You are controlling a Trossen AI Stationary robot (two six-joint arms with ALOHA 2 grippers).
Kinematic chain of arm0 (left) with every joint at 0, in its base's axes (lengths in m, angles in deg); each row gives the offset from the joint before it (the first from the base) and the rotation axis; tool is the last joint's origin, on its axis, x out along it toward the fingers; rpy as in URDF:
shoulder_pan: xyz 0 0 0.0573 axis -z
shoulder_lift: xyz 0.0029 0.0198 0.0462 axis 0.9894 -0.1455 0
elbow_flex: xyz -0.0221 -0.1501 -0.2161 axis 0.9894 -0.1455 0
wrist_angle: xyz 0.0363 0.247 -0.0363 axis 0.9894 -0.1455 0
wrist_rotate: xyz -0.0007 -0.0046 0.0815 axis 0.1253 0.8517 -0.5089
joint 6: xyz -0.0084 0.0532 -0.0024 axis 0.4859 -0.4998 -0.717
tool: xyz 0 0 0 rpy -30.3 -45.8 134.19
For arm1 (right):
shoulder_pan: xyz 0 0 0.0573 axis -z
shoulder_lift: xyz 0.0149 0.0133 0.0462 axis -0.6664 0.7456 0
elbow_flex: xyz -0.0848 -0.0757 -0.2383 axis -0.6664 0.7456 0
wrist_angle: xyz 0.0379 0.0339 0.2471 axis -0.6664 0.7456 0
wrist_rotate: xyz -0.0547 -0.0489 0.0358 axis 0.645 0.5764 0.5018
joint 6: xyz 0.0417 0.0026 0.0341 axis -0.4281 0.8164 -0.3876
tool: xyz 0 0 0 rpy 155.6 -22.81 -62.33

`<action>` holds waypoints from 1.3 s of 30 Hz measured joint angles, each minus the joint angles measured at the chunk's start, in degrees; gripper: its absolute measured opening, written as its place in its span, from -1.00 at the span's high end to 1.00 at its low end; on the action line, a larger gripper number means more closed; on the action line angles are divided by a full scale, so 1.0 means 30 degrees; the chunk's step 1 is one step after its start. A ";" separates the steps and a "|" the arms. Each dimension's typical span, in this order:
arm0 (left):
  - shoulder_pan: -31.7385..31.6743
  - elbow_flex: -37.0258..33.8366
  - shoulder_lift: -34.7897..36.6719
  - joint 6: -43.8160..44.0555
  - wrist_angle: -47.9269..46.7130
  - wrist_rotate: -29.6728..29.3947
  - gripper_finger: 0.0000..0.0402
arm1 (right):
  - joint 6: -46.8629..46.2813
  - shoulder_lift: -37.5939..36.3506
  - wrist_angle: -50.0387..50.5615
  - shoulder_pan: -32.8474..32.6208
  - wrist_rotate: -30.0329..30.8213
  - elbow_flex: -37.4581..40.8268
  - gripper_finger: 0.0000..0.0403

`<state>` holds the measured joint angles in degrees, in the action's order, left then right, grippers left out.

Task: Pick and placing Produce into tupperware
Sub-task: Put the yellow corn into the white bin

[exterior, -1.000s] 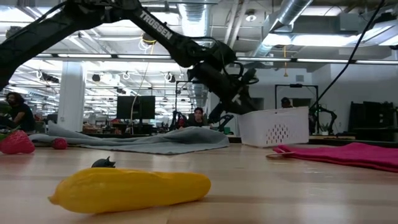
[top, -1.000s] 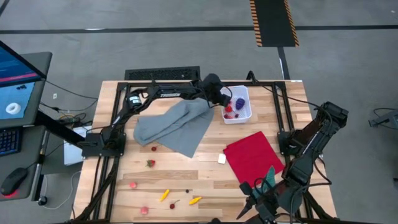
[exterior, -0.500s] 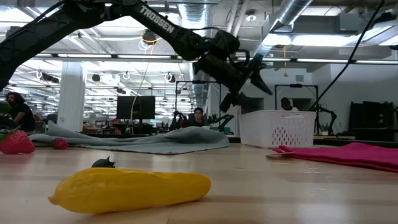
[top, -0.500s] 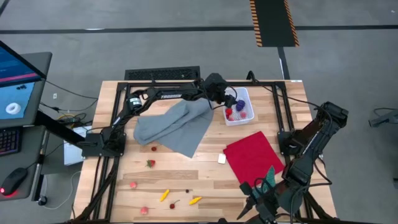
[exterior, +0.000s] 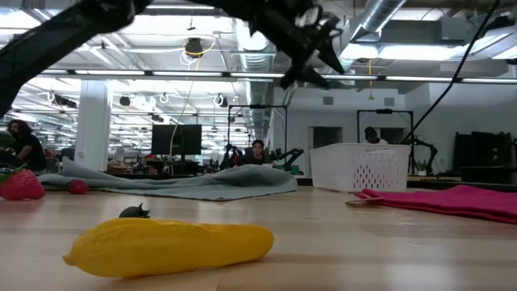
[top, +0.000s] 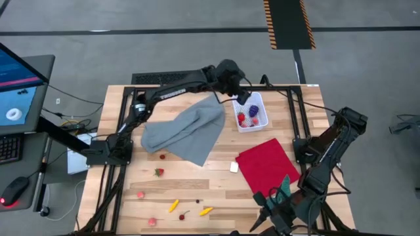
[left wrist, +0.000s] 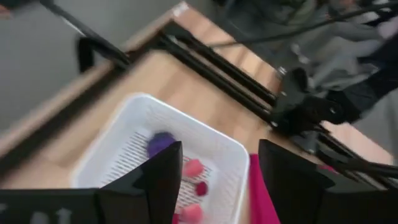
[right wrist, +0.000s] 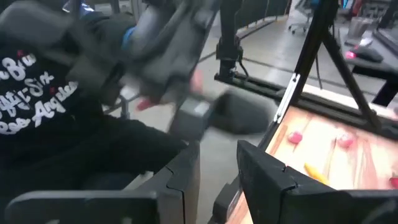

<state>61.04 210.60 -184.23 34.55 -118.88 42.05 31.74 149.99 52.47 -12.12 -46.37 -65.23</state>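
While the left tool [top: 241, 96] is held open and empty above the tub [top: 260, 106], loose produce [top: 158, 172] is seen well apart at the desk's near-left, nearer that arm.

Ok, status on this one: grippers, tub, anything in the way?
Left gripper open, empty, above tupperware. Right gripper parked at near edge. Grape bunch and berries inside tub. Nothing blocking.
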 joint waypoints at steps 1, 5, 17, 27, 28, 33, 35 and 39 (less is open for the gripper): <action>0.0041 -0.0428 0.0601 -0.0150 -0.0315 -0.0816 0.03 | 0.0197 0.0000 -0.0072 -0.0073 0.0011 0.0001 0.36; 0.0144 -0.0598 0.2448 -0.1518 -0.2351 -0.3588 0.10 | 0.0452 0.0000 -0.0263 -0.0500 0.0874 -0.0001 0.36; 0.1977 -0.0647 0.7983 -0.3737 -0.8007 -0.5129 0.16 | 0.0302 0.0000 -0.0292 -0.0350 0.2430 0.0001 0.36; 0.6518 -0.0656 1.2409 -0.3286 -0.9814 -0.7775 0.16 | -0.1259 0.0000 -0.0143 0.1319 0.3552 0.0001 0.36; 0.7210 -0.0646 1.2782 -0.3197 -0.9767 -0.8120 0.16 | -0.1353 0.0000 -0.0094 0.1600 0.3464 0.0001 0.36; 1.0781 -0.0641 1.3877 -0.2659 -1.0899 -1.0838 0.16 | -0.1227 0.0000 0.0759 0.2918 0.3402 0.0002 0.36; 1.2296 -0.0655 1.4150 -0.2400 -1.1111 -1.1912 0.16 | -0.1232 0.0000 0.1054 0.3535 0.3251 0.0008 0.36; 1.5292 -0.0649 1.4398 -0.1515 -1.1912 -1.4238 0.16 | -0.1732 0.0000 0.1148 0.4978 0.3054 0.0008 0.37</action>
<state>106.92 208.65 -141.04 30.00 -154.62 -0.66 26.55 149.99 55.92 2.81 -37.21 -65.21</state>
